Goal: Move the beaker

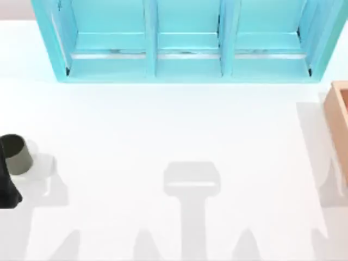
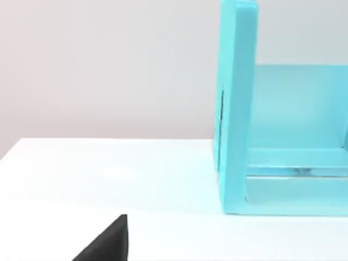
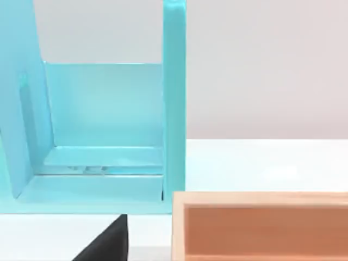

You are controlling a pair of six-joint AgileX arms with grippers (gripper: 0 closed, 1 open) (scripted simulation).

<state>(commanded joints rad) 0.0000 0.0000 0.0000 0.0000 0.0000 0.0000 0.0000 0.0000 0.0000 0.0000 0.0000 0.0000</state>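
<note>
Three open compartments make up the turquoise shelf (image 1: 185, 43) along the table's (image 1: 163, 130) far side. A tan wooden box (image 1: 340, 122) sits at the right edge. At the far left edge our left gripper (image 1: 6, 179) appears to touch the beaker (image 1: 15, 154), which stands upright there; whether the fingers are clenched or released, we cannot tell.
</note>
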